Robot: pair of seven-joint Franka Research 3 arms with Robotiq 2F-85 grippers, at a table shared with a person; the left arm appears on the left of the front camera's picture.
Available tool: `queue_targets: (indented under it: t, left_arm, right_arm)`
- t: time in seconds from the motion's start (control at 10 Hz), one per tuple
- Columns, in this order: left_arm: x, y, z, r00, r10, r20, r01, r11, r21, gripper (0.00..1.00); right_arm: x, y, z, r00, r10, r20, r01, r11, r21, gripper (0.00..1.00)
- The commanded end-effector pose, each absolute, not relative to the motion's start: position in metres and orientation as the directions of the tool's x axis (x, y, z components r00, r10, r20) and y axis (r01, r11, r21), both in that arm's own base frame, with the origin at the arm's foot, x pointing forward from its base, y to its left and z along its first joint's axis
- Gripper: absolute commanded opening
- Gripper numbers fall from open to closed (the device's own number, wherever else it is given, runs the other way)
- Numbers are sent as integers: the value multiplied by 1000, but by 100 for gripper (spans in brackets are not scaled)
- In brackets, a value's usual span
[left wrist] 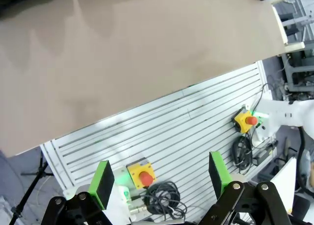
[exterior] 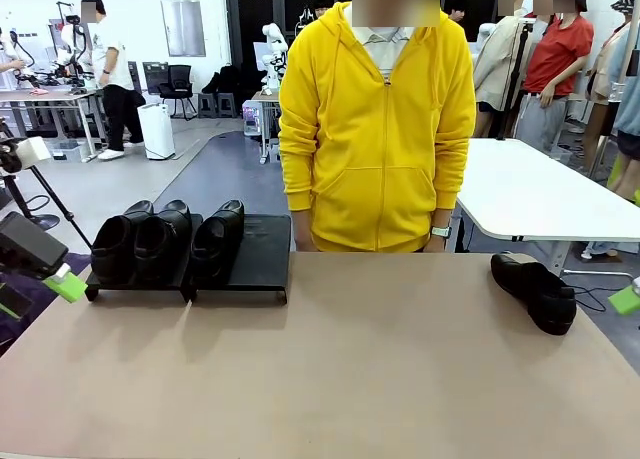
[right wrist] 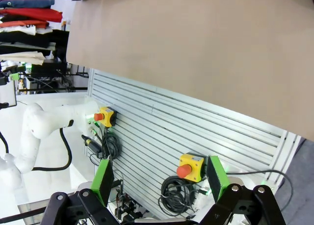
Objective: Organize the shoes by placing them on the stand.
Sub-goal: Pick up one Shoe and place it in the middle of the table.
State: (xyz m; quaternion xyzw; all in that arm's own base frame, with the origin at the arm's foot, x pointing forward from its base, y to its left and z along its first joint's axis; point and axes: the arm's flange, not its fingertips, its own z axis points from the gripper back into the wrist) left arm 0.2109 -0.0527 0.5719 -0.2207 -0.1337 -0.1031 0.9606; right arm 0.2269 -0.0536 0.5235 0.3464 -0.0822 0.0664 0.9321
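The black stand (exterior: 262, 251) sits at the table's far left. Two black shoes (exterior: 142, 241) stand side by side on its left panel, and a third shoe (exterior: 217, 241) is on the left part of its right panel. A fourth shoe (exterior: 535, 291) lies on the brown table (exterior: 340, 369) at the far right. My left gripper (exterior: 40, 291) hangs off the table's left edge, well short of the stand. In its wrist view the left gripper (left wrist: 161, 178) is open and holds nothing. A green pad (exterior: 626, 299) of my right arm shows beside the fourth shoe. My right gripper (right wrist: 159, 178) is open with nothing in it.
A person in a yellow hoodie (exterior: 378, 129) stands at the far edge, hands low. A white table (exterior: 540, 194) is behind on the right. Both wrist views look down past the table's near edge at a slotted metal base (left wrist: 186, 132), yellow stop buttons (right wrist: 190, 166) and cables.
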Motion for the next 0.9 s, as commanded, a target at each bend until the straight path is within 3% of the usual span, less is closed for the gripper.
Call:
queue_targets:
  t: [0.0,0.2,0.3,0.4,0.5,0.7,0.8]
  left_arm:
    - [214,-51,573,941,-134,312,260,875,-407,100]
    - [214,-51,573,941,-134,312,260,875,-407,100]
    - [214,-51,573,941,-134,312,260,875,-407,100]
    - [214,-51,573,941,-134,312,260,875,-407,100]
    - [214,-51,573,941,-134,312,260,875,-407,100]
    - [214,-51,573,941,-134,312,260,875,-407,100]
    - [214,-51,573,941,-134,312,260,875,-407,100]
  right_arm:
    - [227,-55,525,972,83,219,-209,734,646,100]
    - [227,-54,524,978,67,199,-181,751,635,100]
    - [283,-31,512,956,294,17,-255,798,545,100]
    - [326,-21,489,929,364,-73,-302,855,422,100]
    - [361,-23,465,942,321,-100,-273,903,331,100]
    - [408,-28,429,964,262,-37,-257,961,105,100]
    - [420,-25,415,958,288,0,-287,955,75,100]
